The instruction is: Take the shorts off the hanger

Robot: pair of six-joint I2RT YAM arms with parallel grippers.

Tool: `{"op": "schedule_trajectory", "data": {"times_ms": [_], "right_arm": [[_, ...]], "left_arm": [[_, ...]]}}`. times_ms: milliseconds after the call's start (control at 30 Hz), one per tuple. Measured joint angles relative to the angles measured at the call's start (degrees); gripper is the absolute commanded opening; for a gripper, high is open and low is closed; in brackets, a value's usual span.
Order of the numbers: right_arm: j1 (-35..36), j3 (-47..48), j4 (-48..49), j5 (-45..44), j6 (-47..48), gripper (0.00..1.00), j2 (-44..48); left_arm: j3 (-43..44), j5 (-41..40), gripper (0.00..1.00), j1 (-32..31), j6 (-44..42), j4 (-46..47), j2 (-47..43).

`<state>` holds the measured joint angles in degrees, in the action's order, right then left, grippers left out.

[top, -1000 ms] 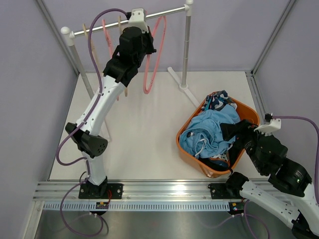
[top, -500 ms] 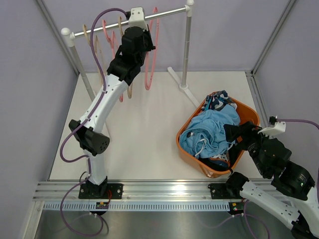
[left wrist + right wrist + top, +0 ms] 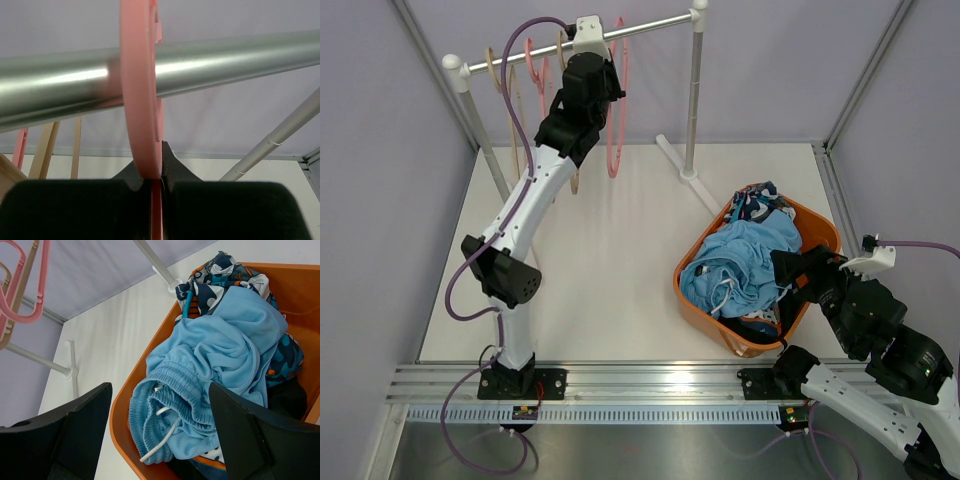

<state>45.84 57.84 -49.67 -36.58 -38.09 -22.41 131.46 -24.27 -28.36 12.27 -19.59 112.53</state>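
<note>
You have the plain light blue fabric shorts (image 3: 220,350) lying crumpled on top of the heap in the orange plastic basket (image 3: 122,405), with a white drawstring showing. The orange-blue-white patterned shorts (image 3: 227,277) lie at the basket's far side, and a black pair (image 3: 290,400) peeks out underneath on the right. The basket sits on the white desk (image 3: 610,250), right of centre. Your right pincer (image 3: 159,405) hovers over the heap, fingers wide apart, holding nothing. At the back, a little left of centre, your left pincer (image 3: 156,185) is clamped on a pink plastic hanger (image 3: 140,100) that hangs on the silver metal rail (image 3: 225,60). Wooden hangers (image 3: 47,150) hang further left.
</note>
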Motion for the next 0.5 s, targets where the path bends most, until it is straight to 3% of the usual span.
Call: {"op": "schedule_trajectory", "data": {"times_ms": [200,500], "right_arm": [[0.0,0.0,0.0,0.0,0.2,0.88,0.0],[0.0,0.0,-0.1,0.0,0.2,0.88,0.3]], "left_arm": [[0.0,0.0,0.02,0.5,0.0,0.0,0.8],[-3.7,0.9,0.15,0.5,0.2,3.4,-0.5]]}}
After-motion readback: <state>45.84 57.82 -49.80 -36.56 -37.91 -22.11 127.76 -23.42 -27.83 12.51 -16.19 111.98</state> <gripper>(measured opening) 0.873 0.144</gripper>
